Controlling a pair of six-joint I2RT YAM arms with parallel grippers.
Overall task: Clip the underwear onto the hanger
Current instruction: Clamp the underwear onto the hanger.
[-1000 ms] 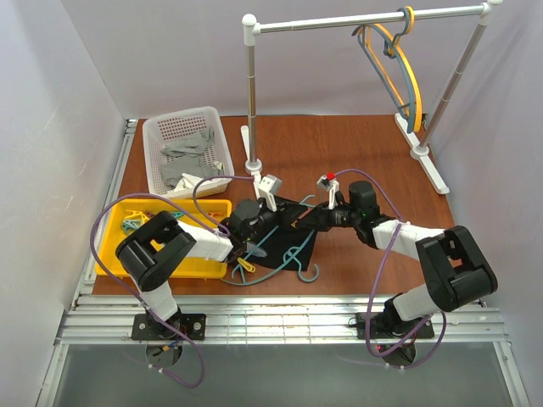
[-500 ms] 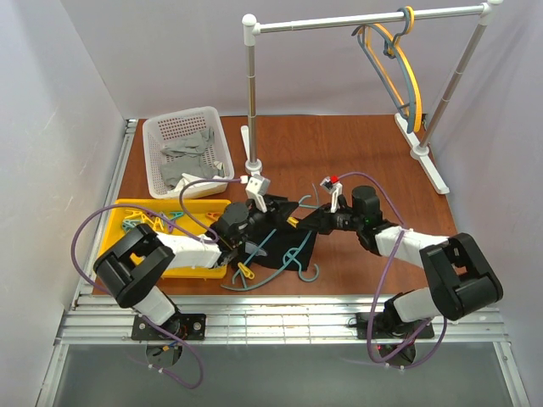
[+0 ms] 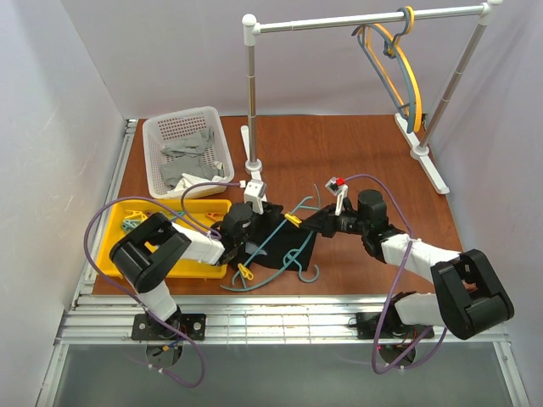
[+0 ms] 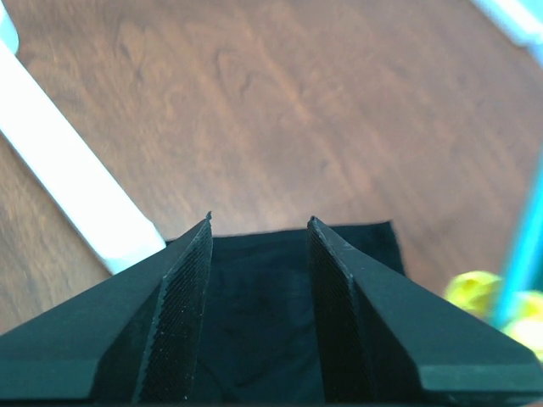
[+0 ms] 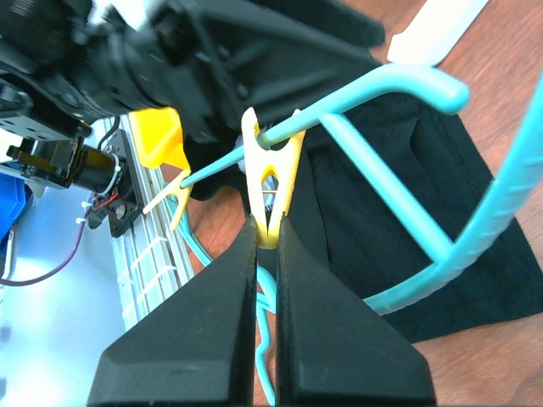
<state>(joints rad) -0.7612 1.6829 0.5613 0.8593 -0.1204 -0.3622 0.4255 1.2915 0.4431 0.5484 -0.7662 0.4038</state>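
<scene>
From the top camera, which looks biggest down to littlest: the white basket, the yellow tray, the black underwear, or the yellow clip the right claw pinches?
1. white basket and yellow tray: about alike, and the left arm hides part of the tray.
2. underwear.
3. yellow clip, by far the smallest.

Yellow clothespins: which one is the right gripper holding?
The clothespin on the teal hanger, over the black underwear; the other clothespin lies untouched near the table's front edge.

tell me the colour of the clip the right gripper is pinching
Yellow; the clip shows best in the right wrist view.
</scene>
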